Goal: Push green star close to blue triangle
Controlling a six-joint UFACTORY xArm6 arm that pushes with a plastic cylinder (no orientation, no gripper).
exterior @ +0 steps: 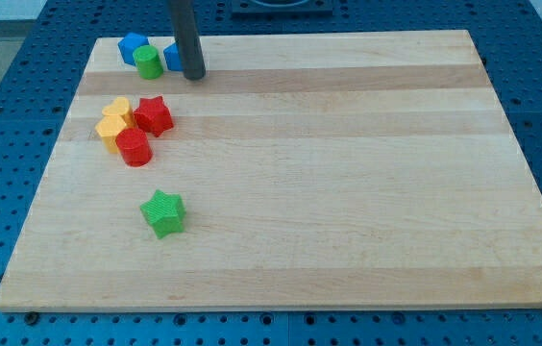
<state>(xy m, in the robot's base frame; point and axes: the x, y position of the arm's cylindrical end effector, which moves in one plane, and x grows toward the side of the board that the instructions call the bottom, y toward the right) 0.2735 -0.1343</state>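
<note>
The green star (pixel 163 212) lies on the wooden board (pixel 348 173) at the lower left. My tip (pixel 194 74) is at the view's top left, far above the star. A blue block (pixel 172 56), partly hidden behind the rod, touches the tip's left side; its shape cannot be made out. A green cylinder (pixel 148 61) stands just left of it, and another blue block (pixel 133 46) sits at the board's top left corner.
A cluster sits left of centre: a red star (pixel 154 114), a red cylinder (pixel 134 148), and two yellow blocks (pixel 114 120). The cluster lies between the green star and the blue blocks.
</note>
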